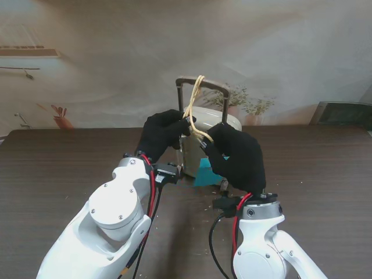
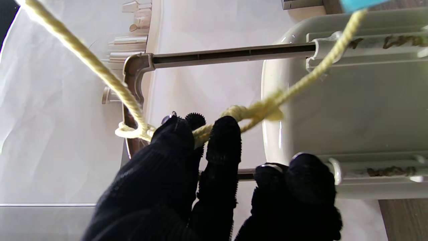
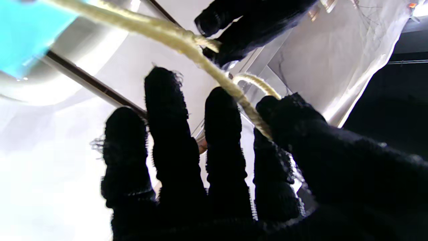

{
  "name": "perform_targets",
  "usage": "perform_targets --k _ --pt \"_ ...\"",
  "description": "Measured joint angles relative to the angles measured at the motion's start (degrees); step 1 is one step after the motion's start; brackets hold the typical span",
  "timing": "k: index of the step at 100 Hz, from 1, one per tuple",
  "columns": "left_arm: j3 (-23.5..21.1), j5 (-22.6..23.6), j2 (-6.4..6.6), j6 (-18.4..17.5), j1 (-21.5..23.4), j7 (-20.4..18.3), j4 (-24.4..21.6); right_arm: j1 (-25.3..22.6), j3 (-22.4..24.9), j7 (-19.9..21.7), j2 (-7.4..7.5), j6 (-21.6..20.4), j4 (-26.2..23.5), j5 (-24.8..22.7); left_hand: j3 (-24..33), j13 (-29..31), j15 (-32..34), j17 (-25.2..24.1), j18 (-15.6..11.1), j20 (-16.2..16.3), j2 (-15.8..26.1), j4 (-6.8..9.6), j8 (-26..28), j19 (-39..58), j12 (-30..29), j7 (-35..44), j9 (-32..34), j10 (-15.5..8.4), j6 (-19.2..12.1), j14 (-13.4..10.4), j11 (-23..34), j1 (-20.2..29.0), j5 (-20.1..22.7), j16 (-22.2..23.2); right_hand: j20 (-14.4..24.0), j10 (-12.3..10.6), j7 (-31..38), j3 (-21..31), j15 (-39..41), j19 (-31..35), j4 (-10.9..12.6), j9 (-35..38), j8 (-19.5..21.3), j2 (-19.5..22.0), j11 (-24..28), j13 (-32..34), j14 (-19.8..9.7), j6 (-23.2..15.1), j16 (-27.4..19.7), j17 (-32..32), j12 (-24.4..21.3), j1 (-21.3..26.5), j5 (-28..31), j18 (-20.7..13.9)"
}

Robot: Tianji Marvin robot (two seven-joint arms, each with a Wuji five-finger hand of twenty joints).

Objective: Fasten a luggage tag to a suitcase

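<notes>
While the stand camera looked down on it, the small white suitcase (image 1: 204, 136) stood upright near the middle of the dark wooden table (image 1: 64, 168), a bit toward the far edge, with its telescopic handle (image 1: 203, 83) pulled up. The yellowish cord (image 1: 195, 99) was already draped over the handle's top bar, so the threading part looked done to me. The turquoise luggage tag (image 1: 204, 172) hung against the case on the side nearer to me. The left hand (image 1: 164, 133) was pinching the cord just beside the left handle post, and the right hand (image 1: 238, 154) was clamped on the other stretch of cord in front of the case.

Over on the left wrist cam, you could see the cord (image 2: 103, 75) looped round the middle of the handle's top bar, and a knot (image 2: 249, 112) sat in the line right by the fingertips (image 2: 223, 134), which were closed on the cord. Honestly couldn't tell if that knot was the tag's own loop knot or something being tied.

From the right wrist cam, the cord (image 3: 214, 68) ran between the thumb and fingers (image 3: 222, 110) of that hand, gripped, with the blue tag (image 3: 26, 36) blurry at the corner and the left hand's fingers (image 3: 240, 26) on the same cord.

My guess: past halfway. What seemed left was passing the tag through the loop or snugging it tight, then letting go.
</notes>
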Motion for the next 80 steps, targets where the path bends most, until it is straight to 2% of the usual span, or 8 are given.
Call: perform_targets --k 13,26,44,55,58,62,66,80 --pt "-0.7 -0.1 0.33 -0.1 0.9 -0.6 -1.4 0.7 -0.4 -0.1 -0.27 2.6 0.6 0.5 0.0 -11.2 3.6 -0.6 0.1 0.0 0.0 0.00 1.5 -0.3 0.0 0.2 -0.1 0.0 0.0 3.5 0.1 0.0 0.0 0.0 0.0 0.0 0.4 0.0 0.0 0.0 0.0 0.0 0.0 0.1 0.0 0.0 0.0 0.0 0.0 0.0 0.0 0.0 -0.2 0.0" --pt "-1.3 -0.6 0.57 -0.1 1.7 -0.8 -2.6 1.1 -0.8 0.3 -0.34 3.2 1.5 0.9 0.0 -11.5 3.6 -0.7 0.1 0.0 0.0 0.00 3.4 -0.7 0.0 0.9 -0.1 0.0 0.0 3.7 0.4 0.0 -0.1 0.0 0.0 0.1 0.4 0.0 0.0 0.0 0.0 0.0 -0.7 0.1 0.0 -0.4 0.0 0.0 0.0 -0.8 -0.1 0.0 -0.2 0.0" --pt "-2.4 1.1 0.97 0.0 2.7 -2.0 -3.9 1.9 -1.1 2.9 -0.31 5.0 2.6 2.3 -6.6 -14.7 3.8 -3.0 0.1 0.1 4.4 0.00 13.6 -1.6 0.4 6.5 -4.4 0.1 0.0 4.2 3.5 2.5 -5.8 0.0 0.0 1.3 0.4 -1.1 -0.3 -0.1 0.0 -1.8 -5.8 1.4 0.0 -2.4 0.1 -0.3 -1.2 -2.9 -0.2 0.1 -1.7 0.0" --pt "-2.9 3.4 1.44 0.1 3.1 -3.0 -4.3 2.0 -0.9 5.3 -0.21 5.9 2.8 3.0 -7.6 -14.7 3.8 -3.0 0.1 0.2 4.5 0.00 15.0 -1.7 0.9 6.7 -4.7 0.1 0.0 4.2 3.7 3.1 -5.8 0.0 -0.5 2.3 -6.4 -1.0 -2.5 -2.0 0.0 -6.3 -12.2 1.4 -1.3 -6.4 0.7 3.1 -1.5 -6.8 -0.2 -1.6 -6.0 0.0" --pt "-3.0 3.4 1.50 0.2 3.1 -2.9 -4.4 2.0 -0.8 6.7 -0.15 6.3 2.8 3.3 -7.9 -14.7 3.8 -3.0 0.1 0.3 4.5 0.00 15.0 -1.7 0.9 6.7 -4.7 0.1 0.0 4.2 3.7 3.5 -5.9 0.0 -0.5 2.7 -10.5 -0.6 -3.1 -2.7 1.5 -7.9 -12.2 1.4 -1.6 -7.8 0.7 4.7 -1.9 -8.0 -0.2 -4.3 -6.0 0.0" --pt "-3.1 3.5 1.53 0.3 3.2 -2.8 -4.5 1.9 -0.5 8.4 -0.02 6.6 2.7 3.7 -8.1 -14.7 3.8 -3.0 0.1 0.5 4.5 0.00 15.0 -1.7 0.9 6.7 -4.7 0.1 0.0 4.2 3.7 3.5 -5.9 0.0 -0.5 3.0 -16.2 0.4 -4.1 -3.7 4.9 -10.0 -11.1 1.6 -2.1 -9.7 0.8 6.0 -2.0 -9.7 -0.3 -7.2 -6.9 -0.1" --pt "-3.2 3.8 1.56 0.3 3.2 -2.7 -4.5 1.8 -0.3 9.8 0.17 6.8 2.6 3.9 -8.1 -14.7 3.8 -3.0 0.1 0.7 4.5 0.00 15.0 -1.7 0.9 6.7 -4.7 0.1 0.1 4.2 3.7 3.5 -5.9 0.0 -0.6 3.2 -19.8 0.4 -5.0 -5.0 6.6 -12.2 -9.8 1.5 -2.9 -11.8 0.8 7.2 -2.4 -11.2 -0.9 -9.5 -8.0 -0.5" --pt "-3.6 4.6 1.61 0.4 3.4 -2.5 -4.8 1.0 0.2 10.7 0.92 7.1 2.0 3.9 -8.1 -14.7 3.8 -3.0 0.1 0.8 4.5 0.00 13.7 -1.7 0.9 6.7 -4.7 0.7 0.4 4.2 3.7 3.5 -5.8 0.0 -1.2 3.7 -25.3 0.1 -7.7 -7.9 7.0 -17.1 -9.8 3.0 -4.9 -16.6 1.3 9.3 -3.3 -15.0 -2.3 -14.0 -11.0 -0.9"
